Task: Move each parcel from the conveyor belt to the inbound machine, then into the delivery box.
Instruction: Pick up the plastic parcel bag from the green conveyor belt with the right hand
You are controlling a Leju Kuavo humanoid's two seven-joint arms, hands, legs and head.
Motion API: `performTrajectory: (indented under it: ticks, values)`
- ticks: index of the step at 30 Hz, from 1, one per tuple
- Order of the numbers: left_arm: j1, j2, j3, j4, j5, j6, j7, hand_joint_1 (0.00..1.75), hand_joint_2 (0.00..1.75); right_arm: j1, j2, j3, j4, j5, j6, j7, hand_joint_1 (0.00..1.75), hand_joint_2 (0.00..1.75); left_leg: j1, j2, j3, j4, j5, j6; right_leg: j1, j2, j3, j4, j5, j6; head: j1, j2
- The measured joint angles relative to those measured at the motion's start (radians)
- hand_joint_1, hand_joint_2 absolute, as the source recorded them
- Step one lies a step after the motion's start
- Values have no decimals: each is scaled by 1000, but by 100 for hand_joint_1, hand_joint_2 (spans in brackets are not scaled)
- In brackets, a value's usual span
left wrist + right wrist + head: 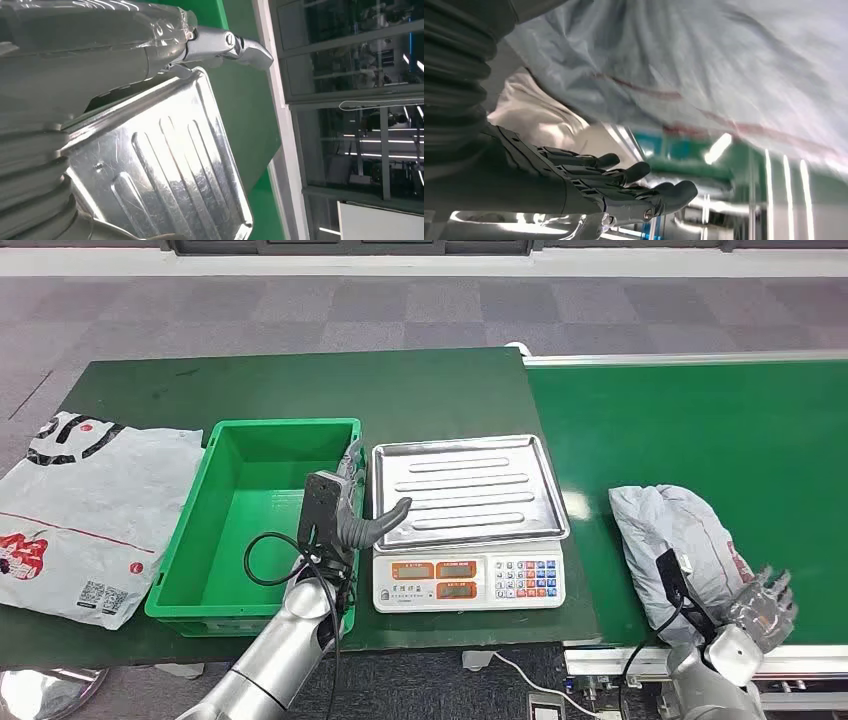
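A crumpled grey parcel [676, 540] lies on the green conveyor belt [720, 430] near its front edge. My right hand [763, 608] is at the parcel's near right corner, fingers spread and holding nothing; in the right wrist view the parcel [704, 65] looms close beside the straight fingers [624, 180]. The inbound machine, a scale with a bare steel tray [467, 488], stands between belt and box. My left hand [345, 520] hovers at the tray's left edge, thumb out over it, empty. The steel tray [165, 165] lies beside the left hand [100, 45]. The green delivery box [262, 520] holds nothing.
A large white mailer bag [80, 510] with red and black print lies flat on the dark green table [300, 385], left of the box. The scale's keypad and displays [470, 580] face the front edge. Grey carpet lies beyond the table.
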Motion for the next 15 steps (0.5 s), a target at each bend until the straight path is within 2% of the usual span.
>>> performTrajectory:
  ticks: [4,13,15]
  values:
    - [-1,-1,8,0,0,0,3,0,175,-15,-19,-2,37,-3,45,11,0,175,0,0,0,0,0,0,0,0,1,0,0,1,0,0]
    - [-1,-2,14,0,0,0,5,0,175,-40,-35,-3,90,-5,63,14,0,175,0,0,0,0,2,4,0,0,3,-2,3,4,0,0]
    - [-1,-2,14,0,-2,0,6,0,175,-46,-37,-5,95,-18,101,7,87,175,0,0,1,0,2,4,0,0,3,-3,3,5,0,0]
